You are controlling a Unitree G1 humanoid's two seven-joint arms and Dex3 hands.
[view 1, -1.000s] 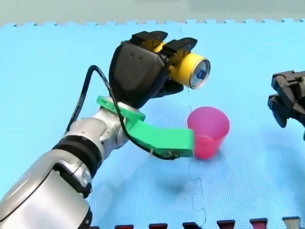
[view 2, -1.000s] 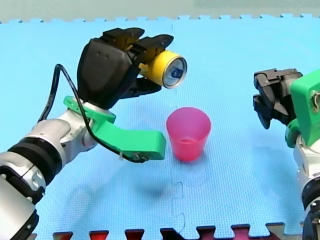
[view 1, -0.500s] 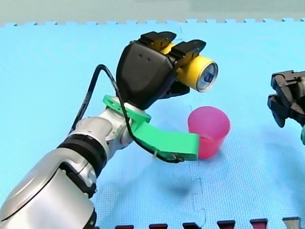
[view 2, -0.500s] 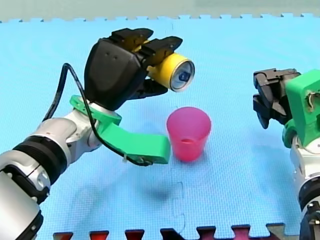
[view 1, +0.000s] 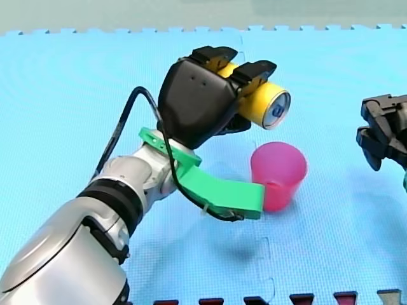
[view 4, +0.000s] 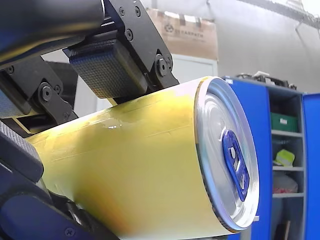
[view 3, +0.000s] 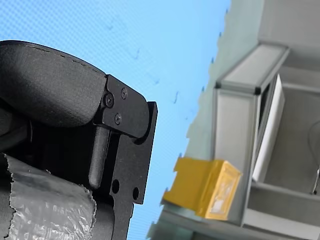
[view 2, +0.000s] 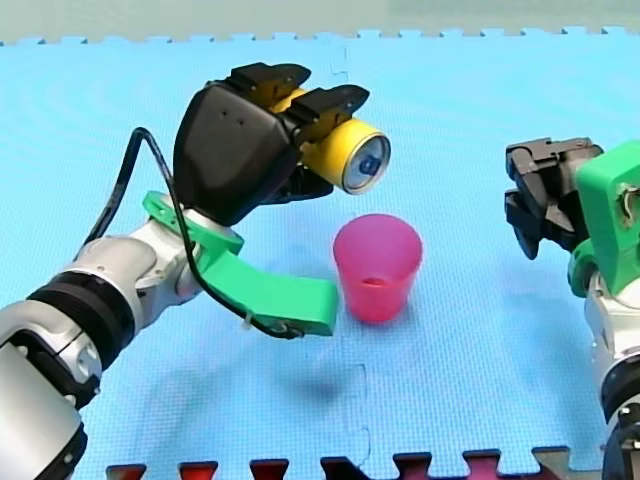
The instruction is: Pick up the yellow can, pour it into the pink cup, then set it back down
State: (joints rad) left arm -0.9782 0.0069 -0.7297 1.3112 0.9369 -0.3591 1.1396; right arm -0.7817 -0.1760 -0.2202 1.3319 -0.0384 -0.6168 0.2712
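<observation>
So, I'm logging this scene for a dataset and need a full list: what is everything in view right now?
foam mat: one, blue, covering the work surface.
pink cup: one, pink, upright on the mat.
yellow can: one, yellow with silver top, on its side just above the pink cup.
left hand: one, black, mid-scene, gripping the yellow can.
right hand: one, black, at the right edge, holding nothing.

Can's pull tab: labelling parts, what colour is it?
Blue. The pull tab sits on the yellow can in the left hand; second wrist view shows it best.
</observation>
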